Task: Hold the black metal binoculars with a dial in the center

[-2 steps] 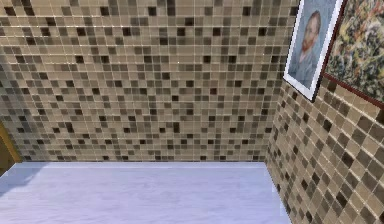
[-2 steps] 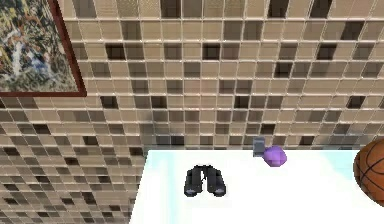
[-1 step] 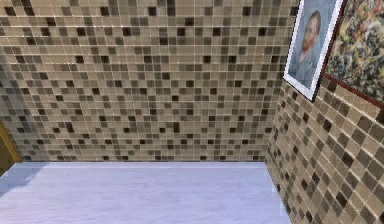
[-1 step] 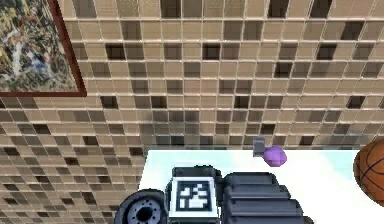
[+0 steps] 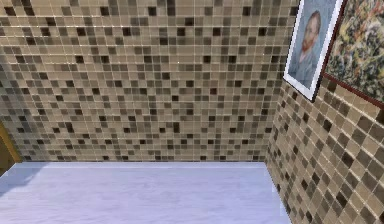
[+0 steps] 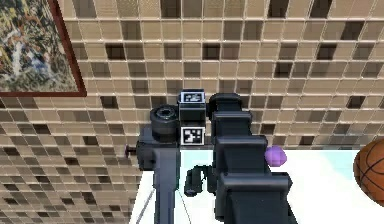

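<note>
In the arm side view the dark arm [image 6: 245, 175] rises from the bottom edge to two white marker squares [image 6: 191, 115]. Left of them sits the gripper [image 6: 155, 150], a dark round body with a dark blocky shape below it, seen against the tiled wall. That dark shape blends into the gripper, so I cannot tell whether it is the black binoculars or whether the gripper holds anything.
A pale surface [image 6: 320, 180] at the arm side view's right carries a small purple thing [image 6: 274, 156] and an orange-brown ball [image 6: 372, 168]. A framed picture [image 6: 35, 45] hangs upper left. Ahead, tiled walls meet in a corner above pale floor [image 5: 140, 195], with a portrait [image 5: 311, 45] on the right wall.
</note>
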